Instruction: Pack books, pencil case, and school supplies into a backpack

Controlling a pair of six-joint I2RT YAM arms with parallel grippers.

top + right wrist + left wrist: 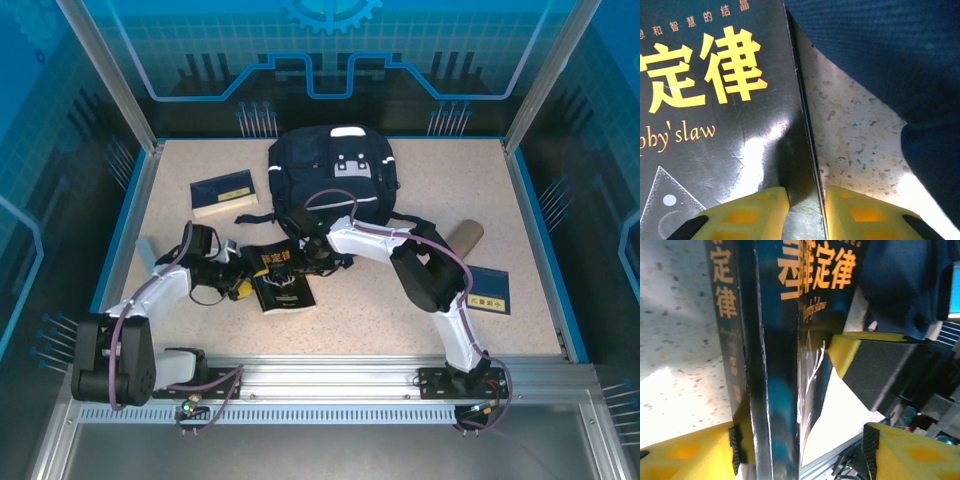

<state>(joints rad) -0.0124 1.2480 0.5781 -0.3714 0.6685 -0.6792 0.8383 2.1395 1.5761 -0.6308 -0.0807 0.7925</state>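
A black book with yellow characters on its cover lies in front of the dark navy backpack. My left gripper straddles the book's spine. Its left pad touches the spine, while the right pad stands clear of the book, so the left gripper is open. My right gripper is shut on the book's far edge, one yellow finger on the cover and the other on the table side. Two more navy books lie at back left and at right.
A tan cylinder lies right of the backpack, behind the right arm. A small grey object sits near the table's left edge. Backpack fabric lies just beyond the held book. The aluminium rail bounds the near edge.
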